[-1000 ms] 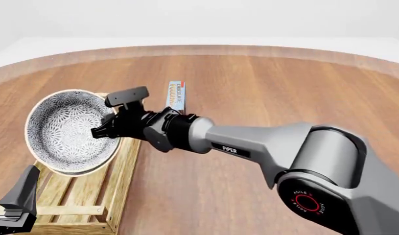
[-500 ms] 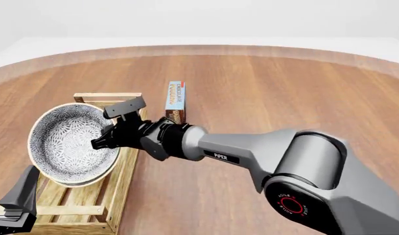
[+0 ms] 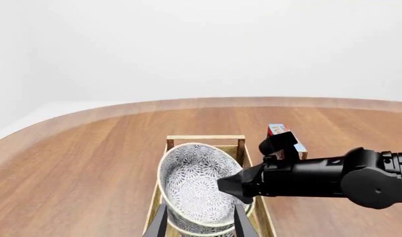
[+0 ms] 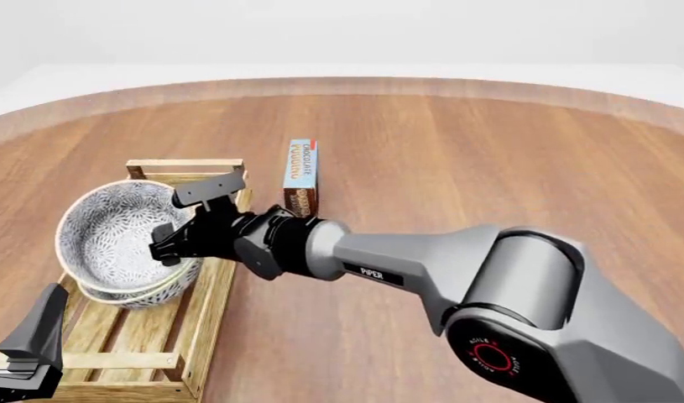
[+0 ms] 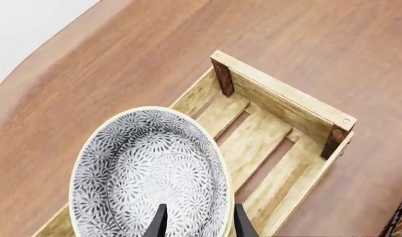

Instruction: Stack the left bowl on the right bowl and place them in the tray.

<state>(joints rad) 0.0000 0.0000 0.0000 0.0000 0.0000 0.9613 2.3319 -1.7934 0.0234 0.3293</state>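
Pinching stacked bowls (image 4: 123, 243) over tray (image 4: 207, 290), right gripper (image 4: 168, 245), second rim visible frontally.

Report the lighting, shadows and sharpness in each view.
Front view: even, flat light, everything sharp, only a faint shadow beside the chocolate box. Left wrist view: white glare-free backdrop, stacked bowls crisp. Right wrist view: tray slats sharp, soft shading between them.

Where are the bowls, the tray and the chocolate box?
bowls (image 4: 112, 235), front view, patterned inside
tray (image 4: 185, 167), front view, far end bar
chocolate box (image 4: 301, 172), front view, front face
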